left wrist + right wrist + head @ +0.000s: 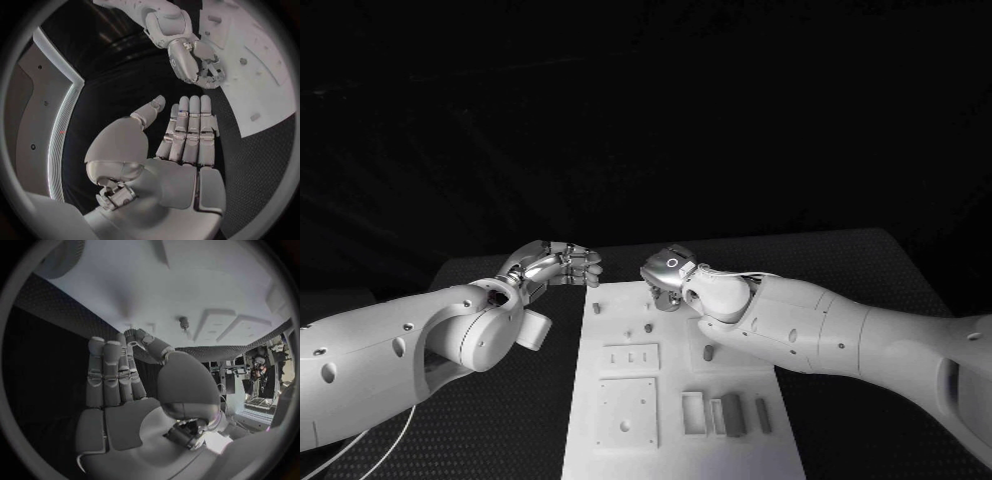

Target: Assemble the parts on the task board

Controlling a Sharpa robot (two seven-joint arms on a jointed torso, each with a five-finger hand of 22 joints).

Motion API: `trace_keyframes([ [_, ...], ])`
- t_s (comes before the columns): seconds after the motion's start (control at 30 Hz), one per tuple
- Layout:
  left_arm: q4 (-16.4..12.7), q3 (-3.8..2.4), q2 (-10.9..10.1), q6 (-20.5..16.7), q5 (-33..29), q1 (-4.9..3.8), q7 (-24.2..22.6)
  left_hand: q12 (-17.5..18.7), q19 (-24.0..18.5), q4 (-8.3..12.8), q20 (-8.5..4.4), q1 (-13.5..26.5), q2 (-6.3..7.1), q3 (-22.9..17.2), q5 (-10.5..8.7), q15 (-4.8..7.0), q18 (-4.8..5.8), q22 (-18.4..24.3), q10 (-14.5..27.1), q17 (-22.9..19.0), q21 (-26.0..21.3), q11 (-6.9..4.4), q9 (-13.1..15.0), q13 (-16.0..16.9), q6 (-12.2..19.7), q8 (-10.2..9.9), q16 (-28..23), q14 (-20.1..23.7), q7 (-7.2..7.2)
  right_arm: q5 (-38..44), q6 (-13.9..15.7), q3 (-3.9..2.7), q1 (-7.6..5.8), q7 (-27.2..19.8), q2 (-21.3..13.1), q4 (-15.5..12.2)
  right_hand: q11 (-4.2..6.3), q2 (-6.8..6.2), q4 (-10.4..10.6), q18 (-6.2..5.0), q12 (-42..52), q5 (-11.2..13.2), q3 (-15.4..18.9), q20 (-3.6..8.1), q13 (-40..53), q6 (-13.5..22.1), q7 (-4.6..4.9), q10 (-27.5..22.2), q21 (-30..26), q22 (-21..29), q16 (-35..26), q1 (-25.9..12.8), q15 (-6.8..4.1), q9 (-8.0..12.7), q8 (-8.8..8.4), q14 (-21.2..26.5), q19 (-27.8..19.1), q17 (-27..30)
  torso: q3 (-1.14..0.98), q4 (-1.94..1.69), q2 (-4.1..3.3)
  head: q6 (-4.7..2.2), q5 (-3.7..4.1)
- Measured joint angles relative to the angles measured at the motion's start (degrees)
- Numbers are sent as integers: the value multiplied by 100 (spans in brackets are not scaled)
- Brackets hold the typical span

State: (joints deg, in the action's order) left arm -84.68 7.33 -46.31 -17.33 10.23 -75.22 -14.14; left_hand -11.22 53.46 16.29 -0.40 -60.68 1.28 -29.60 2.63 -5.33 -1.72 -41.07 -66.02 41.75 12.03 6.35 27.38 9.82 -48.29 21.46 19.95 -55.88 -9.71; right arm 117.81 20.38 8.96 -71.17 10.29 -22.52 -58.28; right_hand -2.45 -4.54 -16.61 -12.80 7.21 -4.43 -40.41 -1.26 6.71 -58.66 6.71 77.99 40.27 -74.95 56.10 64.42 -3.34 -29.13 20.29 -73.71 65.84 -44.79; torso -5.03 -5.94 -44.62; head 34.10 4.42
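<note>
The white task board [678,450] lies lengthwise in the middle of the black table. Grey bar-shaped parts [730,413] lie side by side near its front right, and a small peg [708,352] stands further up. My left hand [560,268] hovers just off the board's far left corner, fingers straight, thumb apart, palm [178,150] empty. My right hand [672,272] is over the board's far end, close to the left hand. Its thumb tip [134,333] is a little way from a fingertip; whether anything is pinched there is hidden. A peg [183,322] stands on the board [156,285] on the near side of it.
Two white square blocks [629,385] with holes sit on the board's left half. The black mat [862,270] extends on both sides of the board. The right hand [197,62] and the board [250,40] appear in the left wrist view.
</note>
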Motion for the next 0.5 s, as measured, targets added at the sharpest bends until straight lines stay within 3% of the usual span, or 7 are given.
trace_keyframes([
  [0.5,4,0,22,0,0,-6,7,1,0,0,0,17,17,0,0,0,1,1,0,5,0,0,0,-1,0,0,-23,0,0,-41,103,-1,1,-3,111,52,-16,0,8,1,-21,20,-8,5,1,-36,3,13,43,4,22,0,-2,0,-3,8,-24,0,0,4,-2,12,-23],
])
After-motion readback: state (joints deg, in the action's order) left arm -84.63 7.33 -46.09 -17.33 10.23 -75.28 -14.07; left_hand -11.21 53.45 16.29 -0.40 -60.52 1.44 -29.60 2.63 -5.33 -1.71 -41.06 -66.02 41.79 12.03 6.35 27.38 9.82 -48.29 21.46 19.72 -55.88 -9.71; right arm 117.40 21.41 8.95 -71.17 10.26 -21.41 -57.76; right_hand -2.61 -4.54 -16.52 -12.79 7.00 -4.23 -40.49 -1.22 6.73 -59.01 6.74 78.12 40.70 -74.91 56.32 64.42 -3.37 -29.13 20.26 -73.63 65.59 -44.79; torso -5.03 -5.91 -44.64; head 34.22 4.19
